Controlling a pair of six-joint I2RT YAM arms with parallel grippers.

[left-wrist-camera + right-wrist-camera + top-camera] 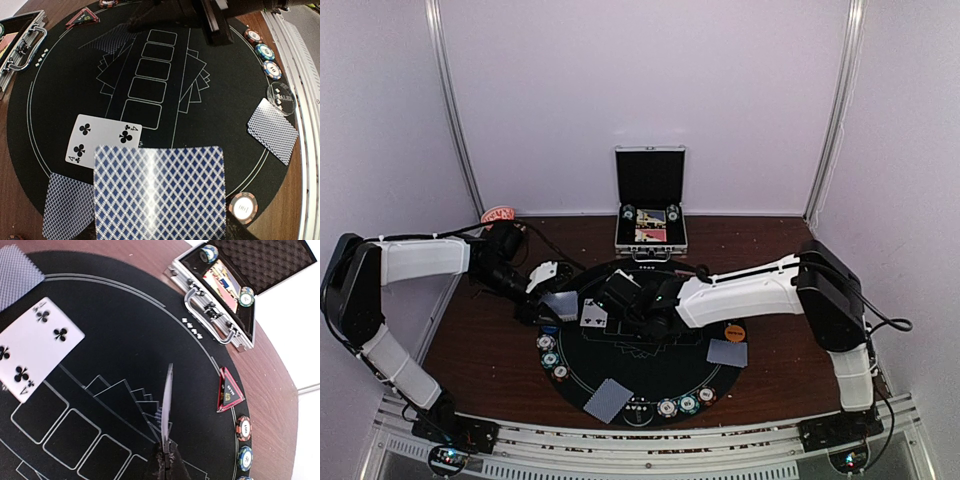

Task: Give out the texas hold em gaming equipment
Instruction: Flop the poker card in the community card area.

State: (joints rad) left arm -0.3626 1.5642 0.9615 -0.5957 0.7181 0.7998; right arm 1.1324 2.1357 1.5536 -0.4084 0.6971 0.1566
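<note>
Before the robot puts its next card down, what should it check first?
1. Left hand gripping its blue-backed card: ok, the card is held up close to the left wrist camera.
2. Right hand gripping the edge-on card: ok.
3. Four of clubs lying flat, face up on the mat: ok.
4. Outlined boxes bare for cards: ok.
5. Face of the right hand's card: cannot tell, only its edge and back show.
6. Room between the two hands: cannot tell, they look close in the top view.

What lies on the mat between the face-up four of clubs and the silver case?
Nothing: only bare black mat with its printed white lines, clearest in the right wrist view.
</note>
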